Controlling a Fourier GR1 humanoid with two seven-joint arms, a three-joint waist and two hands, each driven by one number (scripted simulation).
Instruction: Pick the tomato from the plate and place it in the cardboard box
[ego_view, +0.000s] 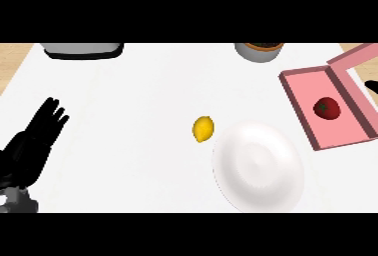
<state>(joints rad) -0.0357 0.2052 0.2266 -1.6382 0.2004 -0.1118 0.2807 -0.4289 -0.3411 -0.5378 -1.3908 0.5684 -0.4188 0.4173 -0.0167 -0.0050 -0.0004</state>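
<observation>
Resting at the lower left, the robot's left hand (33, 137) shows relaxed, straight fingers, holding nothing. Already off the white plate (258, 167), the tomato (327, 108) lies inside the pink box (325, 132). Only a dark tip of the right hand (371, 85) shows beside the box, its fingers unreadable; pulling back carelessly could nudge the box. A lemon (204, 128) sits just beside the plate.

White counter under soft, even light, edged with pale wood.

The white counter top (133, 90) fills nearly the whole view. Well beyond the fingers (52, 112) of the left hand (28, 147), a grey-and-white appliance (81, 49) stands at the far edge. A grey pot (260, 51) stands far to their right. A pale wood strip (15, 55) shows beyond and left of the fingertips.
</observation>
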